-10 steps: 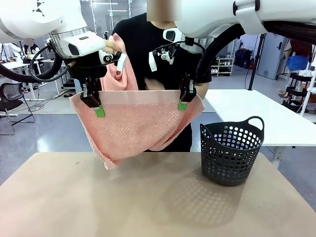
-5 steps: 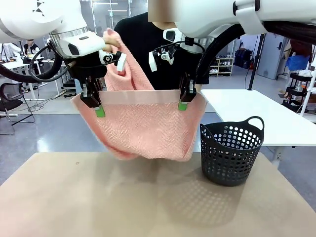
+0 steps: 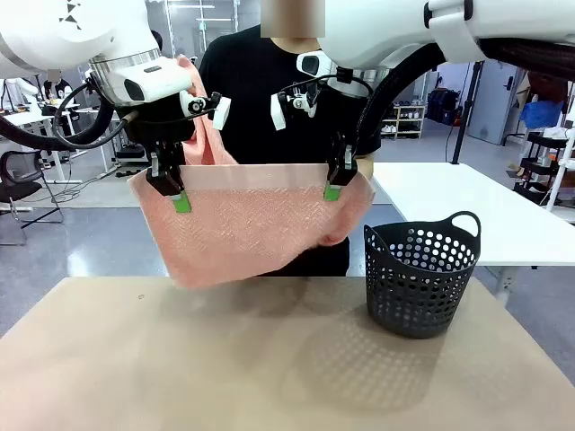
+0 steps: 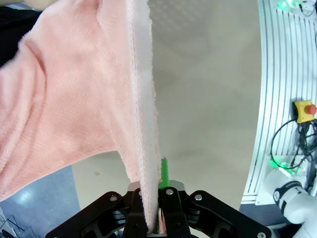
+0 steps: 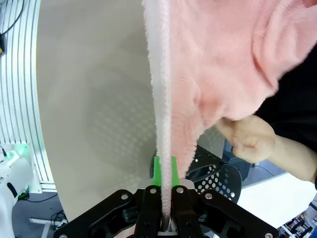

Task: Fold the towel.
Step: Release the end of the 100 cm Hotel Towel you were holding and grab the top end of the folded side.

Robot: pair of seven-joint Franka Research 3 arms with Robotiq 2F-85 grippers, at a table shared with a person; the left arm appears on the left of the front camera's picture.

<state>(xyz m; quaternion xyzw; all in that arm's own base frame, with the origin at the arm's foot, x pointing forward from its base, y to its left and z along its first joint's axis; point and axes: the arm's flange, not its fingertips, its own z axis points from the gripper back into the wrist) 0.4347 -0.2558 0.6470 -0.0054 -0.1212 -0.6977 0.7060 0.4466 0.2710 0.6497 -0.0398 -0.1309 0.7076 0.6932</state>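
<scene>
The towel (image 3: 243,224) is held in the air over the desk (image 3: 269,377), spread btw. the two arms. Its plain top band is pinched at one corner by the left gripper (image 3: 176,196) and at the other by the right gripper (image 3: 333,186). Each is pressed together on the cloth, w/ green pads showing at the edge. More of the towel is raised behind the band. In the right wrist view the person's hand (image 5: 247,138) is seen just beside the cloth, closed as a fist; whether cloth is gripped in it can't be told. The lower edge hangs skewed, lower on the robot's left, and appears clear of the desk.

Step judged: a mid-air fold shared w/ the person, prob. the far edge being brought to the band. To do it well:
- The band should be held taut & level, w/ both grippers moved at the same height & pace.
- It must not be pulled apart so hard that cloth slips from the pads.
- The skewed hem should be evened & the edges matched before anything is let go.
- The basket (image 3: 420,278), on the desk near the right arm's side, is to be avoided when lowering.

Materials:
- **Towel:** soft salmon-pink terry w/ a herringbone weave; fluffy pile is seen in the wrist views, and the band is smoother & paler. It is limp and drapes & bunches readily, so creases are likely set only once it is laid flat.
- **Basket:** dark, round, perforated w/ holes, w/ loop handles.
- **Desk:** flat, matte, tan.
</scene>
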